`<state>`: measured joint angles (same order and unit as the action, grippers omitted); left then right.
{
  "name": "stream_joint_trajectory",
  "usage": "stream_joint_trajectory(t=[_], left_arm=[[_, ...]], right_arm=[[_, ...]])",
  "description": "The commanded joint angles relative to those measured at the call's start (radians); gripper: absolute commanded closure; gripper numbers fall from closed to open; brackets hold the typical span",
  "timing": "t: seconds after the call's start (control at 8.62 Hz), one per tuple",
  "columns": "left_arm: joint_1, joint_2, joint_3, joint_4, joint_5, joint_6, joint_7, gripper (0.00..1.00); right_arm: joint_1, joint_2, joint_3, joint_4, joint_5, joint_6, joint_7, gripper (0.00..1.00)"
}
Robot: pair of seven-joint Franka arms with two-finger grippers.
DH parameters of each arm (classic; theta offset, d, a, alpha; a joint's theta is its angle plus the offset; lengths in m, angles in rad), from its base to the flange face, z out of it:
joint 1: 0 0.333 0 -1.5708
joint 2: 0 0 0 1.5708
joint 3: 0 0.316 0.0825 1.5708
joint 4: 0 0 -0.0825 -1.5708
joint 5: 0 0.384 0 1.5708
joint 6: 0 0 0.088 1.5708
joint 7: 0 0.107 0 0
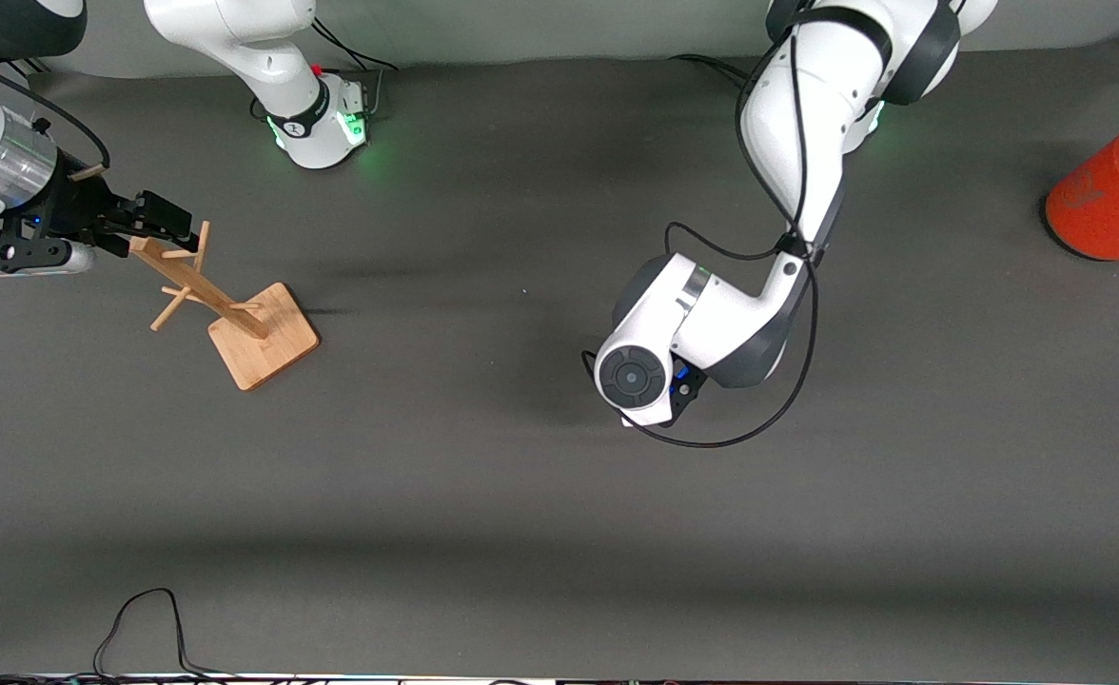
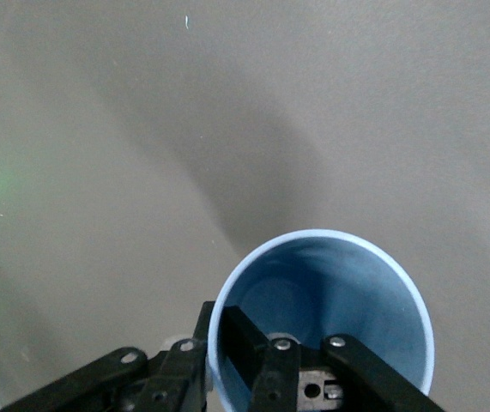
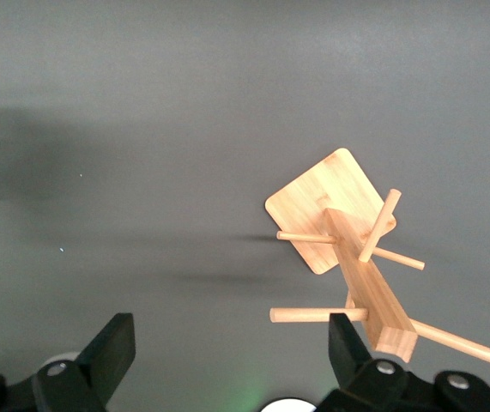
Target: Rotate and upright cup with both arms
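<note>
Left wrist view showing the left gripper (image 2: 266,360) clamped on the rim of the cup (image 2: 347,292), one black finger reaching inside the mouth and the other pressing outside the wall; smooth matte pale-blue plastic, round-lipped, narrowing toward a smaller base, mouth facing the wrist camera. Lying beneath the cup, only plain grey table (image 2: 99,129), felt-like and unmarked, leaving open room on every side of the clamped fingers. Front view hiding both gripper and cup under the left arm's white wrist near the middle of the table (image 1: 521,523), with wide bare cloth around it. Sitting well apart toward the left arm's end, near the table's edge, an orange cylindrical can (image 1: 1107,205) with a grey lid. Right wrist view showing the right gripper (image 3: 232,352) hanging with fingers spread wide, holding nothing, one fingertip just beside the top of the wooden rack (image 3: 347,249): a pale square-cornered post with round pegs jutting sideways on a flat rounded-corner base. Waiting there, the right arm, with the rack right by the open fingers.
</note>
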<state>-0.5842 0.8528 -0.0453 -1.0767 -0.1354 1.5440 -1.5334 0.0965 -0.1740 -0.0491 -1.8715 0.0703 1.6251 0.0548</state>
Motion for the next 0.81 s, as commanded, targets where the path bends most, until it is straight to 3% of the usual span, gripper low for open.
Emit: stream_joint_trajectory(t=[0.0,0.23,0.7], left_arm=[[-0.023,-0.035,0.018,-0.003,0.017,0.010,-0.036,1.00],[-0.080,-0.035,0.016,-0.014,0.202,0.139,-0.284,1.00],[-0.126,-0.038,0.018,-0.040,0.241,0.229,-0.583,1.00]], right_arm=[[0.015,-0.002,-0.014,0.012,-0.018,-0.016,-0.021,0.00],[0.014,-0.004,-0.017,0.014,-0.020,-0.016,-0.020,0.00],[0.020,0.029,-0.011,0.054,-0.055,-0.016,-0.009,0.00]])
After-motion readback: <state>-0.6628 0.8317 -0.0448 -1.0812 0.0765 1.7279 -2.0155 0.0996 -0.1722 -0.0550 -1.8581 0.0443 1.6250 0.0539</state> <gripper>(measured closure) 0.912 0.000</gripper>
